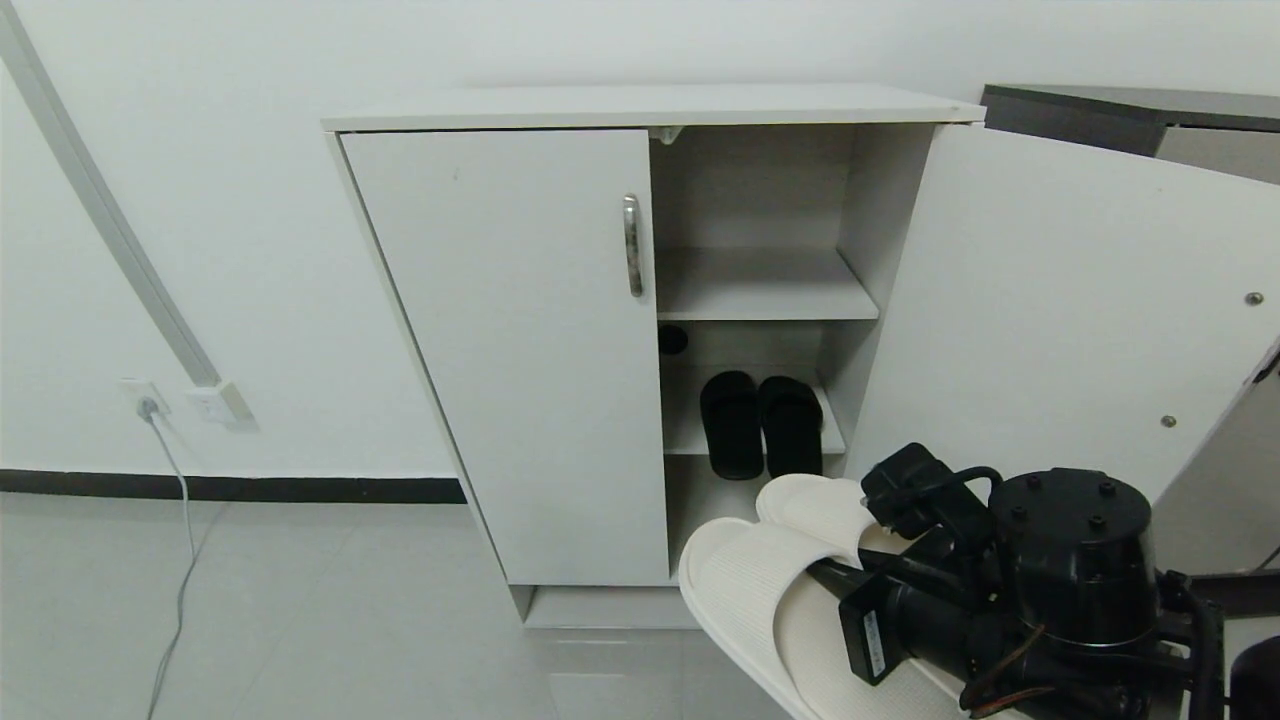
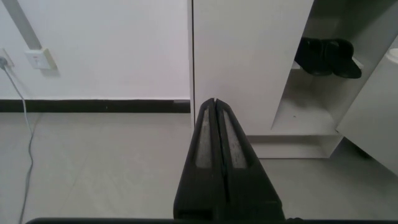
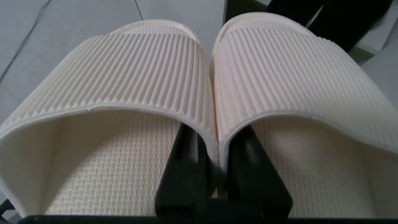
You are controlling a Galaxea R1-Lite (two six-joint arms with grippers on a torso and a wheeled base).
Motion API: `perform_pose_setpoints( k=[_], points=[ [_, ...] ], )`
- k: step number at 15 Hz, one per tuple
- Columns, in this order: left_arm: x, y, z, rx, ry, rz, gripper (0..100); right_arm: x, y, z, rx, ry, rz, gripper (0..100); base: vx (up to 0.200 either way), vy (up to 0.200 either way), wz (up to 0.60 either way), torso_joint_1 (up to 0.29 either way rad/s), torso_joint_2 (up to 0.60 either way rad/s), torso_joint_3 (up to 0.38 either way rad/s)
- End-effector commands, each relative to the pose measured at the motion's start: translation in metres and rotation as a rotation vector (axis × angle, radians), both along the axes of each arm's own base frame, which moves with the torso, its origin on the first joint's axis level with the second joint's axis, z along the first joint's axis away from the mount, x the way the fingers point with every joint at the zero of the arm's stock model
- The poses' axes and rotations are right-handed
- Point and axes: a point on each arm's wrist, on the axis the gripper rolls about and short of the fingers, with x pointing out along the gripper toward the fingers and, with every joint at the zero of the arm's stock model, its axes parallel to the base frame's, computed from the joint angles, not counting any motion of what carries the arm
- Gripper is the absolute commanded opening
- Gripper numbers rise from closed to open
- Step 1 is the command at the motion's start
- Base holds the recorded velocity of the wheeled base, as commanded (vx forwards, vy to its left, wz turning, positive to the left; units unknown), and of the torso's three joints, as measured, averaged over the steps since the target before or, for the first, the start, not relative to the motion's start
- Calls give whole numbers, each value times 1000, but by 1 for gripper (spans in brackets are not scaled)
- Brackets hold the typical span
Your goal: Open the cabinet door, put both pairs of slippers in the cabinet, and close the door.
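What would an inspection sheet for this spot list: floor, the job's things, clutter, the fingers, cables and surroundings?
Surface: pale grey tiled floor.
Job's things: white two-door wooden cabinet, left door shut, right door swung open; pair of black slippers on the lower shelf; pair of cream ribbed foam slippers held outside, before the opening.
Clutter: nothing seen.
Grippers: right gripper, one of its fingers in each cream slipper, pinching their inner sides together; left gripper, fingers shut, empty, above the floor.
Cables: grey cable hanging from a wall socket to the floor.
Surroundings: white wall, black skirting strip, grey slanted wall duct.
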Motion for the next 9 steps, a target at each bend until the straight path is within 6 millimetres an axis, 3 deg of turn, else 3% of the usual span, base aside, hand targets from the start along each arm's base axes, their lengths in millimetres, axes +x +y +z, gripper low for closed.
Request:
perform_pose_setpoints(
  k=[1,9],
  points=[
    [0,0,0,0,1,0,0,0,0,0,3,-2,0,0,0,0,0,0,0,0],
    [0,0,0,0,1,0,0,-1,0,-2,-2,-2,3,0,0,0,0,0,0,0]
  ],
)
